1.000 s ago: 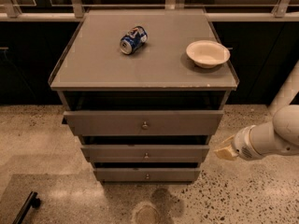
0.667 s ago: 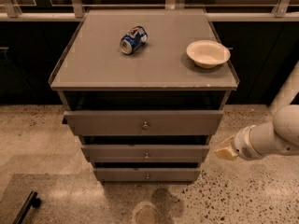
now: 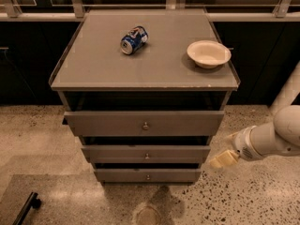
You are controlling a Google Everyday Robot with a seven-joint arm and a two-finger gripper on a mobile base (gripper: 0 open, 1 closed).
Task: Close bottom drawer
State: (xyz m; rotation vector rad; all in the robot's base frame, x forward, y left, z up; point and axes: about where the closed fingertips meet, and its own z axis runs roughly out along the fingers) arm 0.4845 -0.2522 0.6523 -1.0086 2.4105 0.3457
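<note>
- On the cabinet top [image 3: 154, 67], left of centre, a blue soda can [image 3: 133, 40] lies on its side.
- Below, the bottom drawer [image 3: 147, 175] sits slightly pulled out, under the open middle drawer [image 3: 146, 153].
- A white bowl [image 3: 209, 53] stands near the top's right edge.
- The gripper [image 3: 224, 159] hovers right of the drawers, apart from them; it is open.

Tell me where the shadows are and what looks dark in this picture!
In the camera view, the bowl casts a soft shadow on the grey top; the gaps above the drawers are dark; the gripper, low and right of the bottom drawer, is brightly lit.
</note>
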